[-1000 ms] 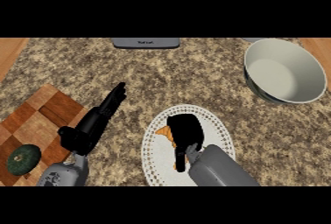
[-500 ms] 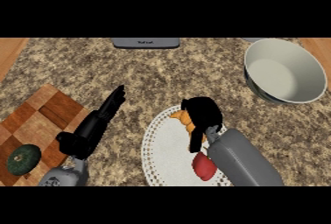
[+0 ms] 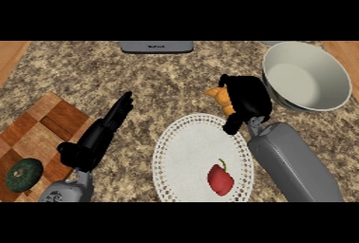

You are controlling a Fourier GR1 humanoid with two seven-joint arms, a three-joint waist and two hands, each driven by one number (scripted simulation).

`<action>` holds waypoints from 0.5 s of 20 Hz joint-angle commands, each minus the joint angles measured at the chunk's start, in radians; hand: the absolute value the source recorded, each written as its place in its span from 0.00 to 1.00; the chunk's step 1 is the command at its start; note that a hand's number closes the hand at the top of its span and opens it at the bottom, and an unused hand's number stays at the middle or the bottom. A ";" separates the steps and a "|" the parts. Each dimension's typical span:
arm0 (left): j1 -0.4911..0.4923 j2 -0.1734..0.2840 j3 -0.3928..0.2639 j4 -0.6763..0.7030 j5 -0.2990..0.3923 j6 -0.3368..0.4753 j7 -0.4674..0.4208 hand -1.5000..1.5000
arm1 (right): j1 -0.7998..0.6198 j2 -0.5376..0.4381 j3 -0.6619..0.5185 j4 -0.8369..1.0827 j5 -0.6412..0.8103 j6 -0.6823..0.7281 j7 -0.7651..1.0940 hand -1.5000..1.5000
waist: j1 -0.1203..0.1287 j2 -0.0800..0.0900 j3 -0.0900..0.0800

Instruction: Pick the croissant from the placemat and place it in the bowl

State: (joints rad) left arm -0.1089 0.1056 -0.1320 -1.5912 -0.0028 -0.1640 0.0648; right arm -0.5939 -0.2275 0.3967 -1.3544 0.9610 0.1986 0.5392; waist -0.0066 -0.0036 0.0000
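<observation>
Right hand [image 3: 245, 97] curls around the croissant [image 3: 220, 98], held above the counter between placemat [image 3: 175, 156] and bowl [image 3: 308, 76] | left hand [image 3: 105, 128] rests released, left | advice: carry right over the near rim, lower inside, then let go.

Kitchen: speckled stone counter [image 3: 168, 80], bowl [image 3: 308, 78], wooden chopping board [image 3: 42, 133]

A single head view is looking steeply down onto the counter [image 3: 84, 76] from the robot's side, sitting fairly close; both forearms are entering from the near edge, the far edge lying at the top.
</observation>
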 commanded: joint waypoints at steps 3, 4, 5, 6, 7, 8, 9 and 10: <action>0.015 0.007 0.008 0.027 0.005 -0.016 -0.011 0.50 | -0.020 -0.015 -0.131 -0.203 -0.007 -0.135 0.029 1.00 | -0.010 -0.001 0.000; 0.038 0.001 -0.004 -0.025 0.013 -0.018 -0.004 0.50 | -0.062 -0.002 -0.177 -0.200 -0.046 -0.115 0.032 1.00 | 0.004 -0.001 0.000; 0.018 -0.023 -0.029 -0.017 -0.031 0.020 0.005 0.50 | -0.027 0.029 -0.160 -0.232 -0.023 -0.167 0.051 1.00 | -0.001 -0.001 0.001; 0.003 -0.018 -0.022 0.006 -0.037 0.020 0.002 0.50 | -0.058 0.005 -0.232 -0.240 -0.073 -0.149 0.043 1.00 | -0.004 0.001 0.000; -0.014 -0.002 0.007 0.002 -0.014 0.008 0.021 0.50 | -0.017 0.001 -0.239 -0.280 -0.078 -0.163 0.037 1.00 | -0.004 0.001 0.000; 0.022 -0.005 -0.010 0.027 -0.019 -0.011 -0.041 0.50 | -0.105 -0.007 -0.302 -0.212 -0.104 -0.136 0.042 1.00 | 0.007 0.004 0.000; 0.084 0.000 -0.032 -0.089 -0.021 -0.007 0.003 0.50 | -0.073 0.001 -0.292 -0.239 -0.090 -0.130 0.063 1.00 | 0.012 0.001 0.000; -0.019 -0.027 -0.015 -0.017 -0.012 0.003 0.055 0.50 | -0.054 -0.004 -0.313 -0.194 -0.102 -0.167 -0.003 1.00 | 0.007 0.004 0.000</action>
State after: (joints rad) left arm -0.0925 0.0958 -0.1453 -1.6087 -0.0169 -0.1638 0.0743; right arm -0.6464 -0.2275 0.1640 -1.5577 0.8915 0.0649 0.5715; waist -0.0032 -0.0028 -0.0001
